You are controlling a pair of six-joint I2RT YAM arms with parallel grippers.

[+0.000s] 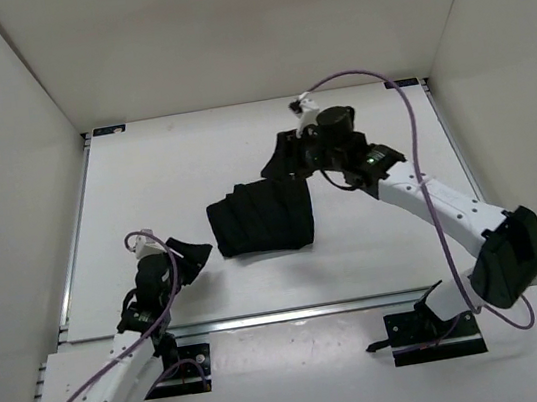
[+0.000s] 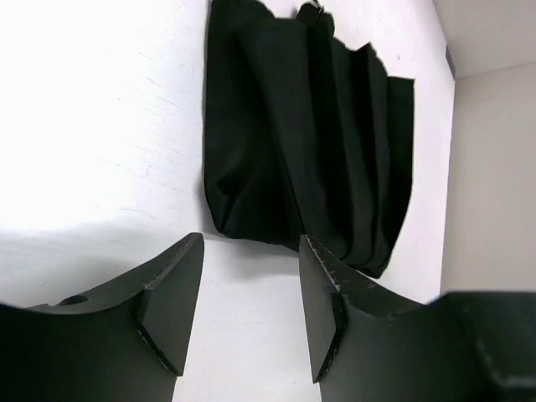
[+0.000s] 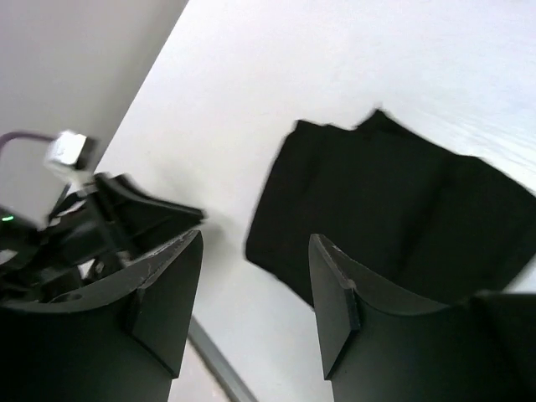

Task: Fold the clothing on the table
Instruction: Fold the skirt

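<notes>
I see the skirt [image 1: 261, 220] lying near the middle of the table [image 1: 162, 166], gathered into a compact, roughly rectangular bundle with its pleats showing as ridges across the top. My left gripper [image 1: 193, 252] sits just off the bundle's left edge, apart from it. On the left wrist camera its jaws stand spread with only bare white table between them, and the skirt lies beyond the fingertips, untouched. My right gripper [image 1: 281, 162] hangs at the skirt's far right corner. From overhead, black on black, I cannot tell whether it grazes the cloth there. The right wrist camera shows those jaws spread wide too, with nothing between them. The skirt lies flat on the table beyond them, and the left gripper shows at the left edge of that view. A purple cable [image 1: 355, 72] loops up from the right wrist and trails back along the arm. Pale walls [image 1: 11, 98] enclose the table on three sides.
</notes>
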